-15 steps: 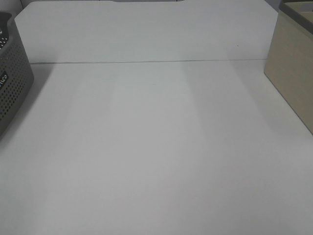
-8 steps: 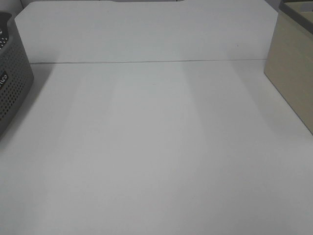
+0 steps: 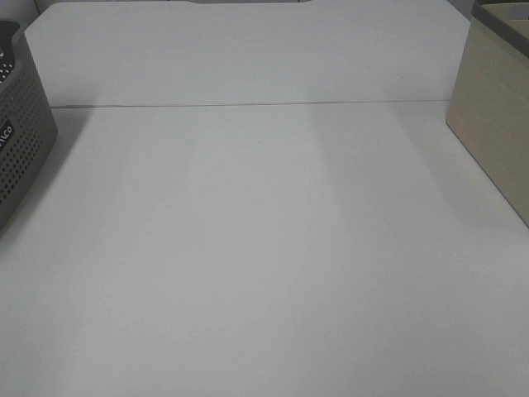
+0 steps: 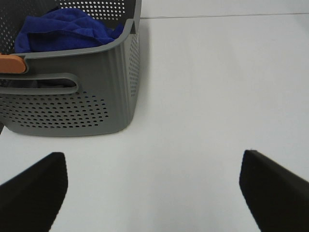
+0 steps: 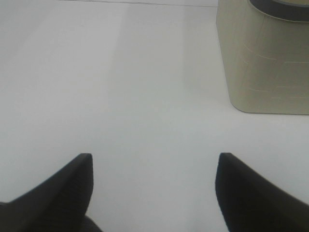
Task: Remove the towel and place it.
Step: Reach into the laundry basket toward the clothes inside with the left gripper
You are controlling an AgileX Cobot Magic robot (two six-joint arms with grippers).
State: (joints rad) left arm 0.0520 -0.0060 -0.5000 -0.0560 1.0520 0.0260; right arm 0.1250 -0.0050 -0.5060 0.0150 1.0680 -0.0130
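Observation:
The deep blue towel (image 4: 63, 29) lies bunched inside a grey perforated basket (image 4: 77, 104), seen in the left wrist view. My left gripper (image 4: 154, 193) is open and empty, some way short of the basket above the white table. My right gripper (image 5: 153, 191) is open and empty above the table, short of a beige box (image 5: 265, 63). Neither gripper shows in the exterior high view, and the towel is hidden there.
The grey basket (image 3: 21, 149) stands at the table's left edge and the beige box (image 3: 496, 124) at the right edge. An orange object (image 4: 10, 64) sits in the basket beside the towel. The white tabletop runs on flat past a seam toward the back.

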